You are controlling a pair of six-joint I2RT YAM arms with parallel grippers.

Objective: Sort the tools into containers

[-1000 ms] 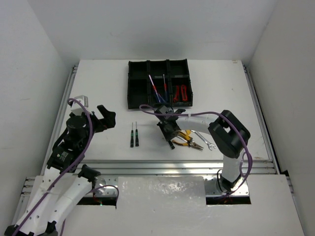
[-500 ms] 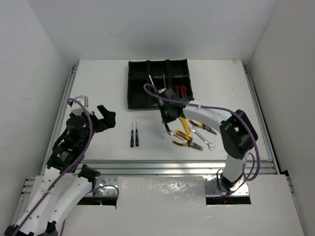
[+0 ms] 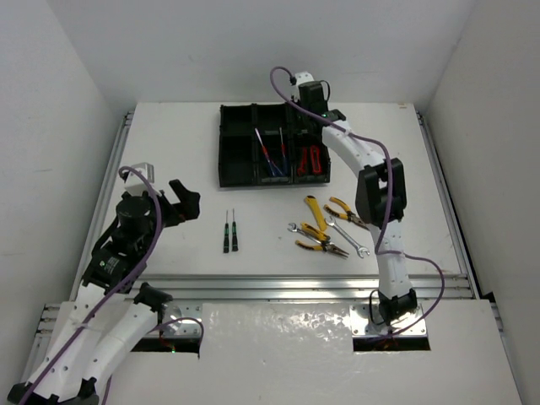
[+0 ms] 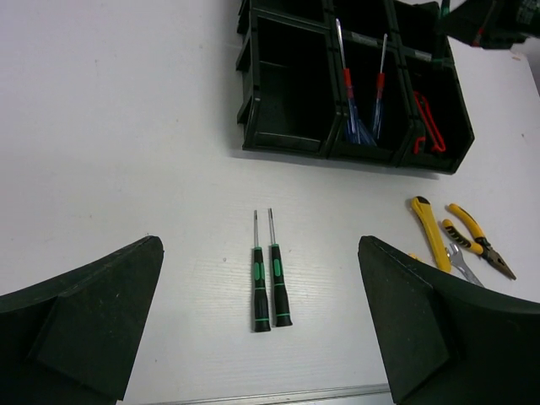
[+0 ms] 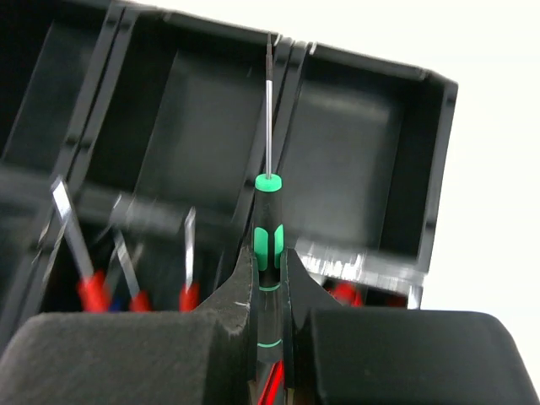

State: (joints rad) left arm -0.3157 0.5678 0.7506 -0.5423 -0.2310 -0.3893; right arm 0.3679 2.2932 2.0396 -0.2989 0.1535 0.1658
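Black-green driver gripped above the tray's far row

Near left: left gripper (image 3: 183, 201), jaws spread wide, nothing in them. Two tiny black-and-green screwdrivers (image 3: 229, 232) lie just right of it on the white table (image 3: 169, 143), shafts pointing far. Near right: yellow-handled pliers (image 3: 325, 229), loose. Farther: black plastic six-compartment organiser tray (image 3: 222, 152). Farthest: right gripper (image 5: 270, 283) clamped on the handle of a third tiny black-and-green screwdriver (image 5: 268, 215). Its shaft runs straight out past the fingers, tip over the divider between two far compartments. A drop probably needs a sideways nudge first.
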